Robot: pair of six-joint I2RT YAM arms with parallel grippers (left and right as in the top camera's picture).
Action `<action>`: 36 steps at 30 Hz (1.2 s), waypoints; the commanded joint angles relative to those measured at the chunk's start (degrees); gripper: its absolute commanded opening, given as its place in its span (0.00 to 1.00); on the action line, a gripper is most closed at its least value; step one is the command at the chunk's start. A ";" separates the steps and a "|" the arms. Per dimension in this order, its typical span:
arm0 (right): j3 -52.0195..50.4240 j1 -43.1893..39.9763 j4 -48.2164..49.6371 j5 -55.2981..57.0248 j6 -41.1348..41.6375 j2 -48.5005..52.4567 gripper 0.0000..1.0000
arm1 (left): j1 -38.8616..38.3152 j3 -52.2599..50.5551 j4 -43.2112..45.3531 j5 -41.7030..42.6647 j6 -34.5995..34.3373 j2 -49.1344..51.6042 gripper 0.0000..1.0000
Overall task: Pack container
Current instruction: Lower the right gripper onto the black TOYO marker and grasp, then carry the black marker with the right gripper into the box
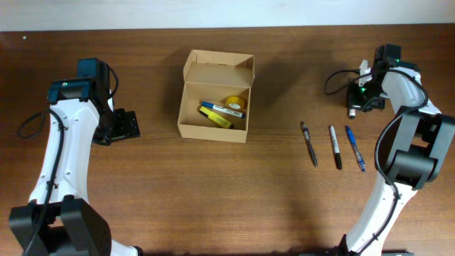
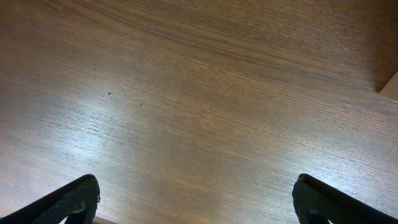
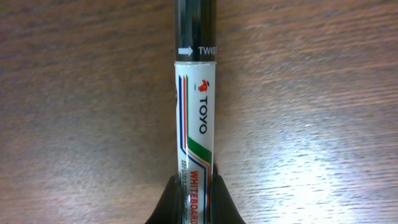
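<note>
**While right arm grips a marker: box open, partly filled**

As seen from overhead, the box (image 1: 215,96) sits upper centre on the table (image 1: 213,192), plain brown cardboard with no print. Its flap lid (image 1: 219,67) is open and stands at the far side. Inside lie a yellow marker (image 1: 215,117), a blue-and-white marker (image 1: 222,108) and a yellow tape roll (image 1: 235,104); their labels are too small to read.

Right gripper (image 3: 194,193): jaws clenched on a whiteboard marker (image 3: 194,112), fingers (image 3: 165,202) pressed to both sides of the barrel. Writing on the white barrel: "TOYO" in dark letters with a red emblem, "WHITEBOARD" in red lower down, partly hidden. On the black cap: an arrow and "TWIST". Red, blue and green stripes run along the label. Cannot tell whether the marker touches the wood.

Left gripper (image 2: 196,190): jaws released, spread wide over bare wood, holding nothing. A corner of the box shows at the right edge of the left wrist view.

Right of centre, three pens lie side by side, apart: dark pen (image 1: 308,144), black pen (image 1: 335,146), blue pen (image 1: 355,148).
</note>
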 commanded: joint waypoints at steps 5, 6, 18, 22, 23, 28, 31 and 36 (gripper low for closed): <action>7.34 1.51 -4.61 -11.80 0.70 -1.22 0.04 | 0.22 -0.33 0.13 0.37 0.76 -0.42 1.00; 9.33 1.90 -5.60 -13.46 0.70 -1.79 0.04 | 0.22 -0.33 0.15 0.37 0.74 -0.44 1.00; 39.43 17.31 -21.68 -14.53 -4.46 -7.80 0.04 | 0.22 -0.33 0.13 0.37 0.74 -0.42 1.00; 46.23 27.69 -26.36 -5.64 -10.25 -8.00 0.04 | 0.22 -0.33 0.13 0.37 0.76 -0.42 1.00; 46.47 30.23 -26.82 -3.80 -12.15 -8.00 0.04 | 0.22 -0.33 0.13 0.37 0.74 -0.42 1.00; 44.52 41.07 -28.98 -0.61 -27.52 -7.30 0.04 | 0.22 -0.33 0.13 0.37 0.74 -0.42 1.00; 41.75 44.94 -28.89 -0.46 -34.42 -7.06 0.04 | 0.22 -0.33 0.13 0.37 0.74 -0.42 1.00; 36.74 47.34 -26.51 -0.85 -37.16 -6.14 0.04 | 0.22 -0.33 0.13 0.37 0.76 -0.42 1.00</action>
